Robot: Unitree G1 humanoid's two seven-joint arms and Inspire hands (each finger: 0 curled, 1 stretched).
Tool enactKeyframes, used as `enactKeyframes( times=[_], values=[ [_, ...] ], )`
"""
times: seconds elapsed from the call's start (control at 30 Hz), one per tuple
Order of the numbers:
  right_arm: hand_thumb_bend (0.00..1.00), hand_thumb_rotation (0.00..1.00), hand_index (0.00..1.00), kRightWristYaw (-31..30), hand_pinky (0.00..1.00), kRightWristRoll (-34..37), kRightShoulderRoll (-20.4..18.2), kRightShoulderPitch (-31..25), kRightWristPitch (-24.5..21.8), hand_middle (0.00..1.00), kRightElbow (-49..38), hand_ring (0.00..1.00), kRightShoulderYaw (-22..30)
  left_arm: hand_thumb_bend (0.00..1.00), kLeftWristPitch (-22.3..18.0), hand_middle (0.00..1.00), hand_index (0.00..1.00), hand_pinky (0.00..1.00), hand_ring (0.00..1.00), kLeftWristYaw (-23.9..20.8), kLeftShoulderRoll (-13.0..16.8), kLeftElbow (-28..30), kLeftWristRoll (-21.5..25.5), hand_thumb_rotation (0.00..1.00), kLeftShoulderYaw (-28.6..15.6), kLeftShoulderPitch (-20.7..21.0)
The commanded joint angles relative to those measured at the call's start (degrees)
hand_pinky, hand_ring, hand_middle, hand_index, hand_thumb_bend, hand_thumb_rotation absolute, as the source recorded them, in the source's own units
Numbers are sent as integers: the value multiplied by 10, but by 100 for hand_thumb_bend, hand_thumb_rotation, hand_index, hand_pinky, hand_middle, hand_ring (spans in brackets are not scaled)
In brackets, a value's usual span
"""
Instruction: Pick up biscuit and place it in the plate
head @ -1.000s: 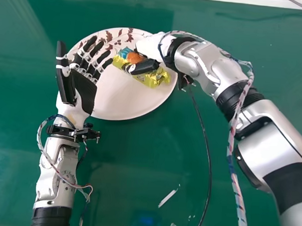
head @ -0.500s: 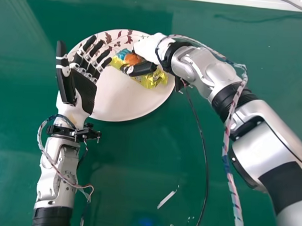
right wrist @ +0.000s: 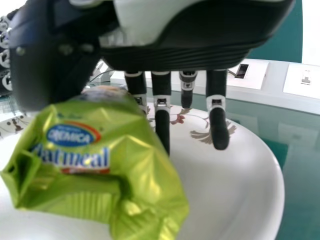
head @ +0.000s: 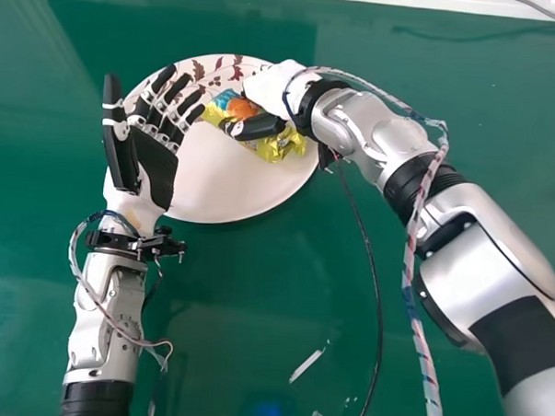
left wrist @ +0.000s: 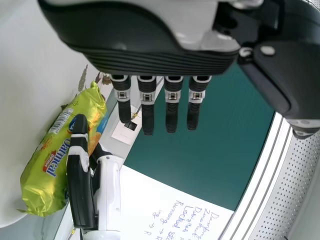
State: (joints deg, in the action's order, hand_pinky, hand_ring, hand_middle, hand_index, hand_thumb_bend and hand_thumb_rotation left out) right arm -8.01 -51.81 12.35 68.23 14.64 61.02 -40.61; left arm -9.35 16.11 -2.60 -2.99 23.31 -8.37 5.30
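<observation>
My right hand [head: 258, 127] is over the plate's upper right in the head view, its thumb across the yellow biscuit packet [head: 278, 147]. In the right wrist view the packet [right wrist: 95, 165] lies between the thumb side and the fingers of my right hand [right wrist: 162, 107], covering part of them. Whether its underside touches the white plate [head: 228, 187] is hidden. My left hand [head: 153, 156] has straight fingers over the plate's left rim. The left wrist view shows my left hand [left wrist: 146, 107], apart from the packet [left wrist: 47, 167].
A green table [head: 274, 291] surrounds the plate. A cable hangs beside the right forearm and runs over the table. A small white scrap [head: 307, 365] lies near the front. In the left wrist view there is a sheet with handwriting [left wrist: 150, 200].
My right hand and arm have shifted slightly left, and the packet has moved a little with them. The plate has stayed in place. My left hand has stayed still.
</observation>
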Motion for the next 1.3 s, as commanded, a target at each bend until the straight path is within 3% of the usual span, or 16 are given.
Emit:
enactKeyframes(
  times=[0.0,0.33,0.4,0.5,0.53,0.57,0.63,0.83,0.93,1.27],
  values=[
    [50,0,47,-6,28,-1,-1,0,0,51,6,45,-6,98,5,90,90,89,86,0,-1,-2,2,65,0,-6],
    [50,0,48,-11,34,0,0,5,1,53,9,46,-6,100,4,90,89,88,86,8,6,-1,-4,69,3,-8],
    [49,0,49,-13,35,3,0,6,4,66,10,46,-4,100,2,90,89,88,86,11,8,-2,-4,69,4,-9],
    [49,0,50,-20,38,7,1,9,3,74,10,47,-3,100,2,91,90,89,86,18,9,-4,-1,69,3,-8],
    [50,2,50,-21,39,7,1,9,3,76,11,53,-3,100,5,91,90,89,86,17,8,-3,1,70,3,-8],
    [59,1,65,-21,40,8,1,10,3,78,10,58,-3,100,7,91,90,90,86,18,8,-1,2,70,3,-8],
    [64,0,76,-21,43,8,3,10,5,82,9,63,-3,100,10,91,90,89,86,22,7,0,8,70,3,-8],
    [70,0,84,-17,51,8,5,11,7,88,10,75,-2,100,8,91,90,88,85,28,9,-1,5,72,3,-8],
    [74,7,88,-19,55,6,5,13,6,90,10,79,-3,100,12,91,91,89,86,31,9,-2,8,74,2,-6],
    [79,15,92,-15,63,10,8,13,10,94,9,86,0,100,14,92,90,89,87,36,9,-6,10,76,-1,-4]
  ],
)
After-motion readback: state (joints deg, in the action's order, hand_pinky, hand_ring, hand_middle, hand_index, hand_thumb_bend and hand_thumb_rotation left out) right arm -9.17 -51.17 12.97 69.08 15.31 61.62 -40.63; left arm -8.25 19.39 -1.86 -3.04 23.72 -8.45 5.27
